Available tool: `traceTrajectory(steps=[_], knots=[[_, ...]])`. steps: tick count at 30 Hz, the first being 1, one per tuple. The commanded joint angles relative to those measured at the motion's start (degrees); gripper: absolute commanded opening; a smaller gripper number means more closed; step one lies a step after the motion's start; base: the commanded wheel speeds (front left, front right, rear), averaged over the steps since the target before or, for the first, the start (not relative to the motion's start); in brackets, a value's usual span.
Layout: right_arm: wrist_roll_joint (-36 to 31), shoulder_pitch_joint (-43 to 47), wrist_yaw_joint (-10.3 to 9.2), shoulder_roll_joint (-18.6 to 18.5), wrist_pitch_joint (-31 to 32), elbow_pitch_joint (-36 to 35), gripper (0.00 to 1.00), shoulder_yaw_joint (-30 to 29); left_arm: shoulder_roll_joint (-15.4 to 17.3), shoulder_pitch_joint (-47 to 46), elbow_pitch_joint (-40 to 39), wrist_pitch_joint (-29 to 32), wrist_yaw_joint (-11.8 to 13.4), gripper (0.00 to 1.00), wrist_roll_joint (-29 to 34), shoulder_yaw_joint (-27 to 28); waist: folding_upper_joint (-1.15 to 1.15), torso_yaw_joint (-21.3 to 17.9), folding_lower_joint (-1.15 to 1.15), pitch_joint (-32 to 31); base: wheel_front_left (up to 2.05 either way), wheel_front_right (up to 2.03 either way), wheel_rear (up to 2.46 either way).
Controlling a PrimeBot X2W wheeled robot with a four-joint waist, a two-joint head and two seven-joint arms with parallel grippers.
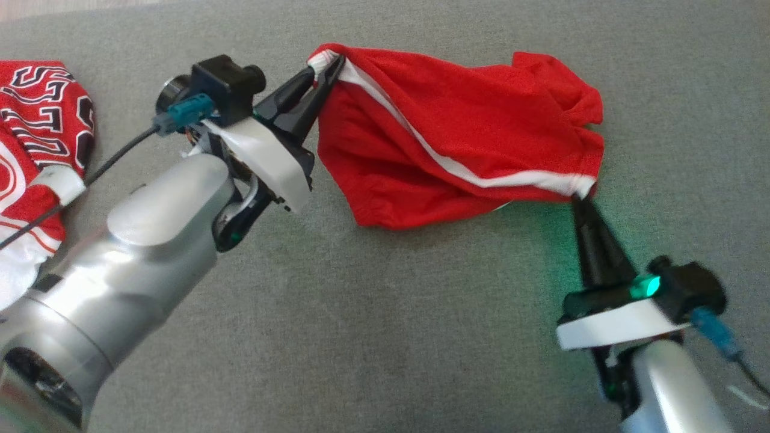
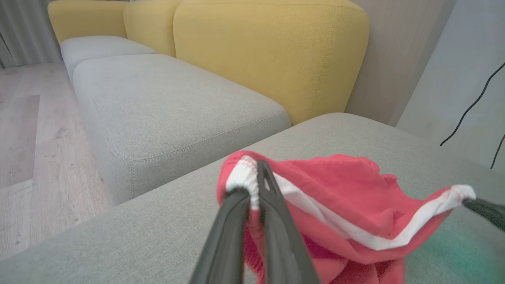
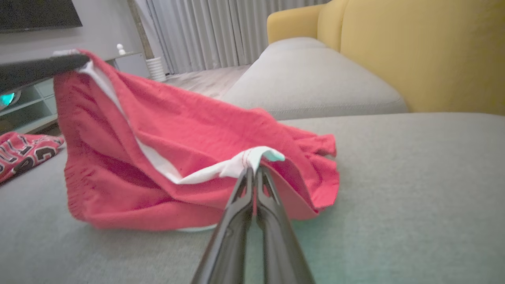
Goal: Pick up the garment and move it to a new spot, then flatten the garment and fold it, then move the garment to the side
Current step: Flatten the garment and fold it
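The garment point(image 1: 457, 138) spans left-right lengthwise, clamped by left pincer point(image 1: 328, 66) and right pincer point(image 1: 582, 195).

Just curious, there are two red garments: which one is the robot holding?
The plain red garment with the white stripe, gripped by the left fingers and right fingers. The lettered red jersey lies apart on the cushion.

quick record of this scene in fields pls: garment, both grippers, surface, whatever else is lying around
garment: red fabric garment with white trim, bunched, strung between both grippers, lower edge on the cushion
left gripper: shut on one white-trimmed corner
right gripper: shut on the white trim at the opposite end
surface: grey fabric sofa cushion
nearby: red jersey with black-and-white lettering, on the robot's left, apart from the garment
background: yellow sofa backrest
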Motion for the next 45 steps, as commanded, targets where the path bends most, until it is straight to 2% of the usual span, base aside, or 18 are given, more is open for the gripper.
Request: traceTrajectory(steps=[1, 8, 10, 11, 15, 19, 23, 26, 32, 39, 45], knots=[[0.2, -2.3, -0.03, -0.2, -0.2, -4.0, 0.00, -0.4, 2.4, -4.4, -1.5, -1.0, 0.1, 0.00, -0.4, 1.6, 0.00, -0.1, 0.00, 0.0, 0.00, 0.00, 0.00], [0.9, -12.2, -0.03, -0.2, -0.2, -13.8, 0.00, -10.0, 4.2, -9.6, -5.2, -2.6, 0.1, 0.00, 0.6, 2.2, 0.00, -0.3, 0.00, 2.5, 0.00, 0.00, 0.00], [0.1, -17.8, -0.03, -0.4, -0.2, -14.4, 0.00, -11.7, 4.4, -12.5, -5.6, -2.8, 0.1, 0.00, 0.9, 2.8, 0.00, -0.5, 0.00, 3.8, 0.00, 0.00, 0.00], [0.1, -17.8, -0.03, -0.4, -0.2, -14.4, 0.00, -11.7, 4.4, -12.5, -5.6, -2.8, 0.1, 0.00, 0.9, 2.8, 0.00, -0.5, 0.00, 3.8, 0.00, 0.00, 0.00], [-0.2, -30.8, -0.03, -4.5, -0.2, -12.5, 0.00, -14.1, 3.7, -19.7, -4.4, -3.0, 0.1, 0.00, 3.2, 4.8, 0.00, -0.7, 0.00, 6.4, 0.00, 0.00, 0.00], [0.5, -42.2, -0.03, -8.9, -0.2, -11.4, 0.00, -17.4, 1.1, -26.0, -6.1, -3.1, 0.1, 0.00, 8.4, 13.1, 0.00, -0.1, 0.00, 8.6, 0.00, 0.00, 0.00], [0.6, -45.6, -0.03, -11.4, -0.2, -14.0, 0.00, -18.6, -1.9, -24.1, -13.8, -3.1, 0.1, 0.00, 15.3, 22.4, 0.00, 0.3, 0.00, 9.1, 0.00, 0.00, 0.00], [1.4, -42.3, -0.03, -11.3, -0.2, -16.3, 0.00, -19.5, -2.2, -18.0, -19.8, -3.1, 0.1, 0.00, 17.6, 23.2, 0.00, 0.3, 0.00, 8.7, 0.00, 0.00, 0.00], [2.1, -25.7, -0.03, -8.7, -0.2, -17.7, 0.00, -19.1, 1.9, -2.2, -26.7, -3.1, 0.1, 0.00, 22.1, 19.1, 0.00, -0.7, 0.00, 7.3, 0.00, 0.00, 0.00], [2.7, -6.5, -0.03, -4.6, -0.2, -17.2, 0.00, -20.0, 2.5, 21.0, -28.7, -3.1, 0.1, 0.00, 28.0, 16.5, 0.00, -3.4, 0.00, 4.5, 0.00, 0.00, 0.00], [4.6, 6.1, -0.03, -4.1, -0.2, -19.4, 0.00, -22.5, 3.1, 36.2, -29.0, -3.1, 0.1, 0.00, 30.4, 16.2, 0.00, -5.0, 0.00, 2.3, 0.00, 0.00, 0.00]])
